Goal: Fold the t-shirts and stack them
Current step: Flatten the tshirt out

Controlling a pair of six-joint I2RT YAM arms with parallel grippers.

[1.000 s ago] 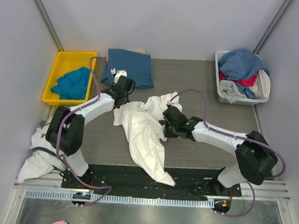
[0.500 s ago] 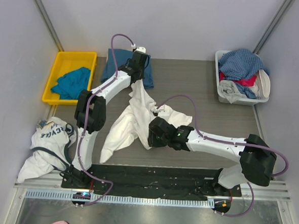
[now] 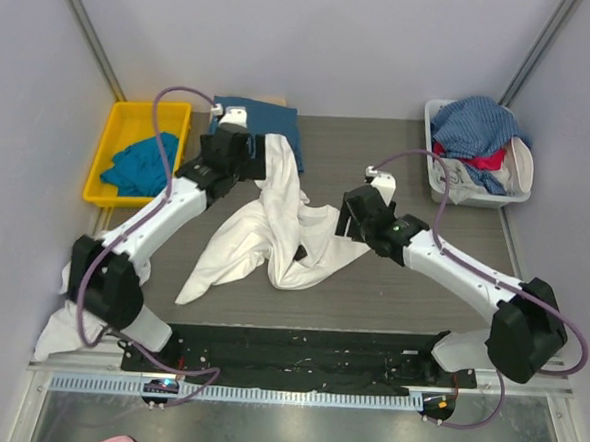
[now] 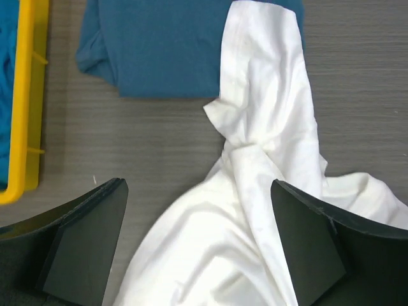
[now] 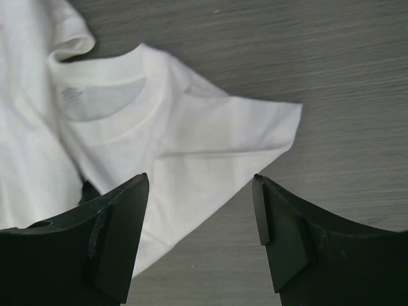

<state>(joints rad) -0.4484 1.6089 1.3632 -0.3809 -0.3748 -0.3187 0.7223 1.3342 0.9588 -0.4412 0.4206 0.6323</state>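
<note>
The left gripper (image 4: 197,242) hangs with its jaws spread wide and released, nothing between them. Directly beneath them lies the crumpled white cotton t-shirt (image 4: 255,210), and one long twisted part of it runs away from the jaws and lies over a corner of the folded dark blue t-shirt (image 4: 166,44), which rests flat on the grey wood-grain bench (image 4: 357,95) just beyond. To the left of these jaws stands a yellow plastic tray (image 3: 130,131) with a teal cloth (image 3: 143,164) in it.

The right gripper (image 5: 197,229) also hovers with its jaws parted and released, holding nothing. Below them is the white shirt's collar end, with its neck opening and a flat sleeve corner on the bench. Further out on the right of these jaws, a white bin (image 3: 447,185) holds heaped clothes (image 3: 476,127).
</note>
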